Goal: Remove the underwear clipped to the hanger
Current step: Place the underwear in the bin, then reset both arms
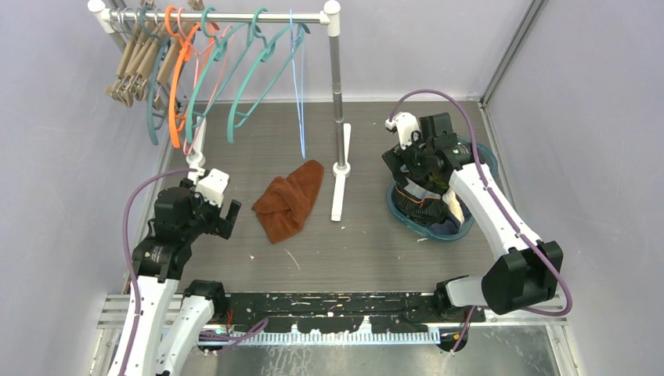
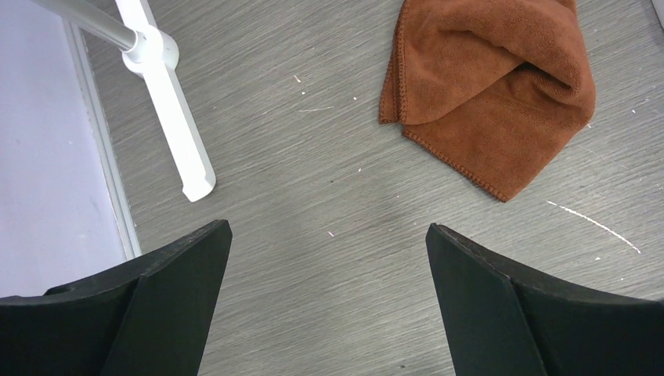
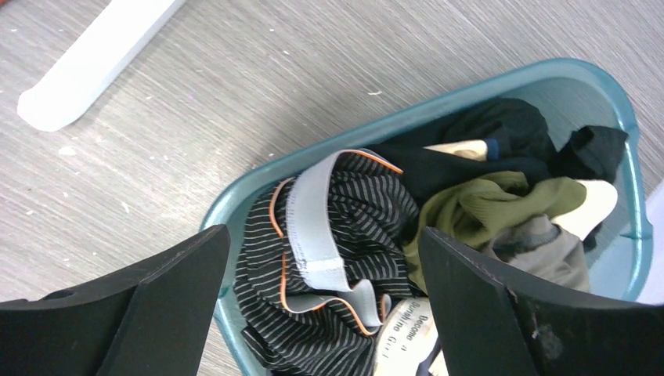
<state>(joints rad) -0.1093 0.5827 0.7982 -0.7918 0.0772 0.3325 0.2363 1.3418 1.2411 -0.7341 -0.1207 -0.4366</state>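
— What's on the far left?

— A white-jointed metal clothes rack (image 1: 219, 16) stands at the back-left of the grey wood-grain desk (image 1: 368, 254). On its rail I count tan plastic clip hangers (image 1: 131, 66), an orange plastic hanger (image 1: 178, 74), teal plastic hangers (image 1: 235, 86) and a thin blue wire hanger (image 1: 297, 94).

— And your left hand?

— My black two-finger left hand (image 1: 221, 213) hovers over bare desk, near the rack's white left foot (image 2: 176, 129). Its fingers are spread wide with nothing between them.

— What's in the middle?

— A crumpled rust-brown terry towel (image 1: 290, 200) lies on the desk. It sits between the left hand and the rack's white right foot (image 1: 339, 192), and it touches neither.

— Where is the underwear?

— The underwear (image 1: 423, 205) is on the right, piled inside a teal oval plastic basket (image 1: 429, 235). In my right wrist view a black pinstriped pair with a grey, orange-edged waistband (image 3: 344, 227) lies towards the left of the basket. An olive-green pair (image 3: 485, 205) lies just beside it, and a black pair (image 3: 470, 149) lies just above that in the picture.

— And the right hand?

— My black right hand (image 1: 409, 174) hangs directly over that pile. Its fingers are wide apart and grip nothing.
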